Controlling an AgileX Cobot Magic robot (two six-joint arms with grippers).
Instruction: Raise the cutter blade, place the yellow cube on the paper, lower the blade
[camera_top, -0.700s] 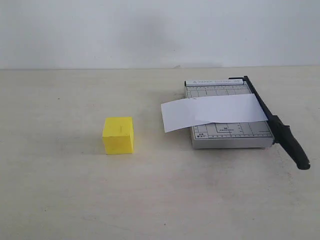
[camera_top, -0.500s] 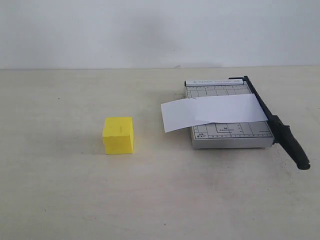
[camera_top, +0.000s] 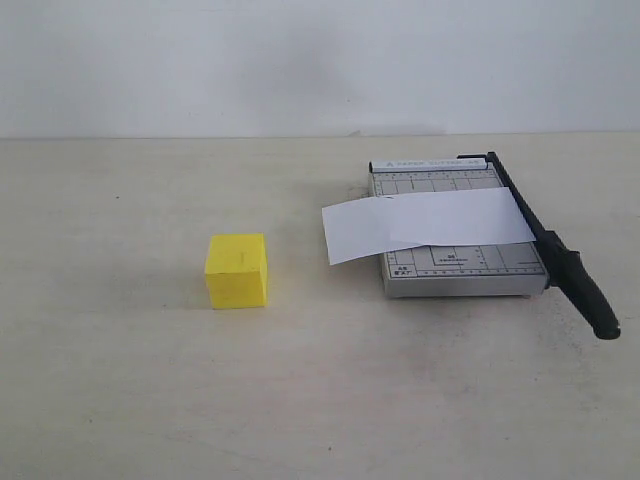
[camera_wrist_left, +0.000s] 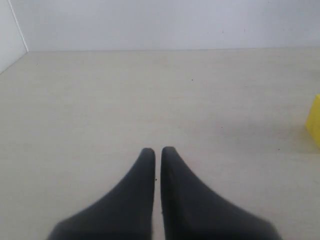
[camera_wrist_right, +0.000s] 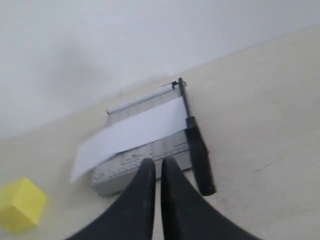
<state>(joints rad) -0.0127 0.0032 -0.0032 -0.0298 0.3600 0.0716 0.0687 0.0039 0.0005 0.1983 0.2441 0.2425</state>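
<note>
The yellow cube (camera_top: 237, 270) rests on the table, left of the grey trimmer board (camera_top: 458, 262). White paper (camera_top: 425, 223) lies across the board and overhangs its left side. The cutter blade (camera_top: 555, 255) is down along the board's right edge, its thick handle sticking out past the front. Neither arm shows in the exterior view. In the left wrist view my left gripper (camera_wrist_left: 157, 150) is shut and empty over bare table, with the cube (camera_wrist_left: 315, 120) at the picture's edge. My right gripper (camera_wrist_right: 157, 161) is shut and empty, hovering short of the board (camera_wrist_right: 137, 162), blade (camera_wrist_right: 197, 150), paper (camera_wrist_right: 132, 132) and cube (camera_wrist_right: 21, 204).
A pale wall (camera_top: 320, 60) stands behind the beige table (camera_top: 320, 400).
</note>
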